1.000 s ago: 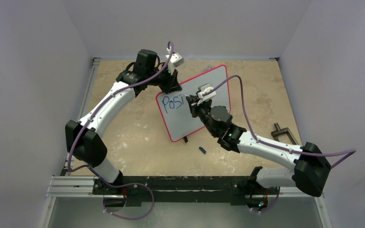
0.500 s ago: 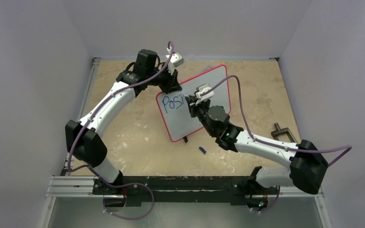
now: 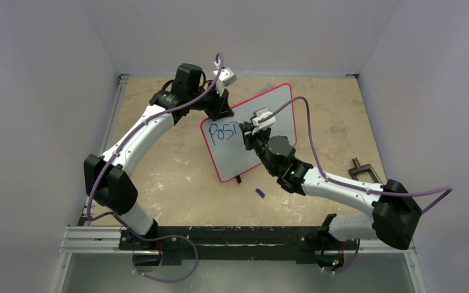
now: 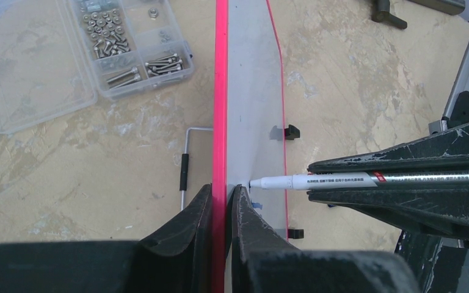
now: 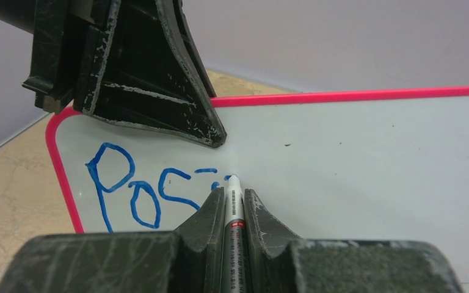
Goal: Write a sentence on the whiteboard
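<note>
"While I had the overhead feed up, the whiteboard point(image 3: 232, 155) stood propped at a tilt near the middle of the bench, closer to the far edge, with its white face turned toward the near edge."

"And the 2 grippers?"

"My left gripper point(image 3: 222, 112) was pinched tight on the board's red frame at the top, 1 finger on each face. My right gripper point(image 3: 247, 137) was clamped on a white marker point(image 5: 234, 210), whose tip touched the white surface."

"Anything written?"

"Blue letters point(image 5: 137, 192), P, O, S and a short stroke, ran from the board's left end. The tip sat just right of them."

"What else did you see?"

"A small blue piece point(image 3: 259, 193) lay between the board and the near edge, and a black metal piece point(image 3: 363, 170) lay by the right edge. Behind the board were a clear box of screws point(image 4: 85, 49) and a hex key point(image 4: 185, 165)."
</note>
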`<state>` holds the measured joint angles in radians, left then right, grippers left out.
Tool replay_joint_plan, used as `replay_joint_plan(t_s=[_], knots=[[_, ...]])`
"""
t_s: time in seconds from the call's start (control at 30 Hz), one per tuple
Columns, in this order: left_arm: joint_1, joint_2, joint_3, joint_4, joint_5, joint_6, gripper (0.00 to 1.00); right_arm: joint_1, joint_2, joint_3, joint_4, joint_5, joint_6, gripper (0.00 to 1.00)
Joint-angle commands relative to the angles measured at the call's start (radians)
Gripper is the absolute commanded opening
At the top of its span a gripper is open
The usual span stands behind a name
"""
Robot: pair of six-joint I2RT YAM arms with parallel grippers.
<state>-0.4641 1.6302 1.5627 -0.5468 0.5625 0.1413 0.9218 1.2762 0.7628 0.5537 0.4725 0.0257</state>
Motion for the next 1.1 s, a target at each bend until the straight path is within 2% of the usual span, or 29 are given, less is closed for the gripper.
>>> replay_joint_plan(t_s=[0.0,1.07], knots=[[-0.019,0.030,-0.020,-0.122,-0.113,0.099,0.00,-0.016,-0.012,-0.008,0.041,0.040,-0.012,0.00],[-0.021,0.031,-0.020,-0.122,-0.113,0.101,0.00,-0.037,-0.076,0.057,-0.043,0.045,0.008,0.00]])
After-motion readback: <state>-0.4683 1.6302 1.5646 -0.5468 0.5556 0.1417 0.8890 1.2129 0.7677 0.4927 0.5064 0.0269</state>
